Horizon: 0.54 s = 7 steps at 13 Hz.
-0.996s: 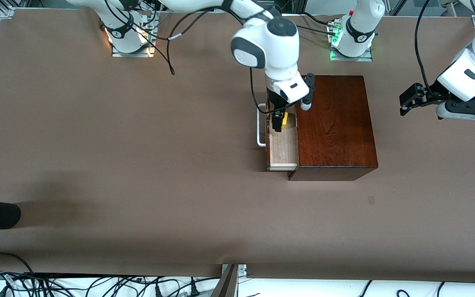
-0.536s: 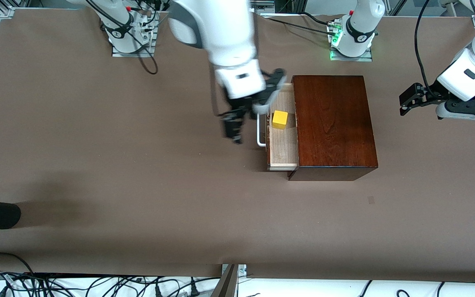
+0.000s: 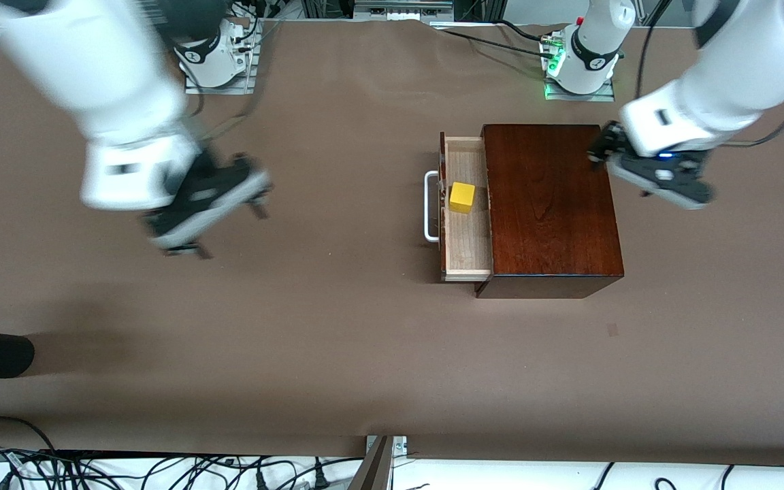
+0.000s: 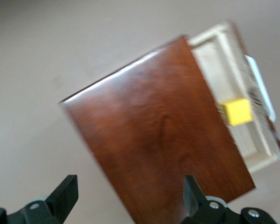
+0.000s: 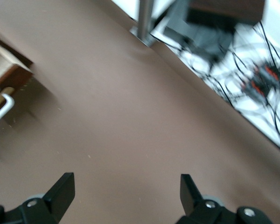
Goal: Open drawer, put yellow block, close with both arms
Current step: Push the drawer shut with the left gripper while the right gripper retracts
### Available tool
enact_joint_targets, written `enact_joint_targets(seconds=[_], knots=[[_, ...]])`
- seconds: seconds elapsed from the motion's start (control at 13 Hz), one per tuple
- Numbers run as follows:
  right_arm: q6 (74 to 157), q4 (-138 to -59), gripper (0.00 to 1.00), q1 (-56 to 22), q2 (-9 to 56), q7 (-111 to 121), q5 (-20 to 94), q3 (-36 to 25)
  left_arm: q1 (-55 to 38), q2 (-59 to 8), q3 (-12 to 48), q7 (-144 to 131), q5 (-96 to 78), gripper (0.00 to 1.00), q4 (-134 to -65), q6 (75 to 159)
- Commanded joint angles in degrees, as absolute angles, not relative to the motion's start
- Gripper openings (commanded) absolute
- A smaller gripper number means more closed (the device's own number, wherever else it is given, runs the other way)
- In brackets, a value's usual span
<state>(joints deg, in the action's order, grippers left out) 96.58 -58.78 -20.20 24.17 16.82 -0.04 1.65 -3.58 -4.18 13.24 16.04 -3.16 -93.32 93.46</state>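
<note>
Drawer [image 3: 465, 235] pulled out of dark wooden box [image 3: 548, 204], pale tray exposed, white handle [image 3: 429, 207] toward the right arm's end of the table. Yellow block [image 3: 462, 197] sits in the tray, roughly mid-length, free of any gripper. Right gripper [image 3: 208, 204] up over bare table [image 3: 337, 327], well apart from the handle, fingers spread wide, empty. Left gripper [image 3: 650, 170] over the box's edge at the left arm's end, fingers wide, holding nothing.

No legible txt/labels (any view).
</note>
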Motion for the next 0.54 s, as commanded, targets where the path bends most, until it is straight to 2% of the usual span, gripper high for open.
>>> enact_joint_targets(seconds=[0.0,0.23,0.46], knots=[[96.9,-75.4,1.0,-15.7,11.5,16.5,2.2,0.3,-4.7,-9.7,15.5,29.4,-9.2,1.0,-89.8,92.3],[97.1,-88.6,1.0,-14.4,1.4,16.3,2.5,-4.6,-9.2,-17.3,19.2,39.6,-12.4,1.0,-86.3,94.9],[96.5,-92.7,1.0,-13.2,-1.1,16.7,2.1,-8.3,-18.3,-22.5,20.6,42.3,-11.8,1.0,-83.9,105.1]])
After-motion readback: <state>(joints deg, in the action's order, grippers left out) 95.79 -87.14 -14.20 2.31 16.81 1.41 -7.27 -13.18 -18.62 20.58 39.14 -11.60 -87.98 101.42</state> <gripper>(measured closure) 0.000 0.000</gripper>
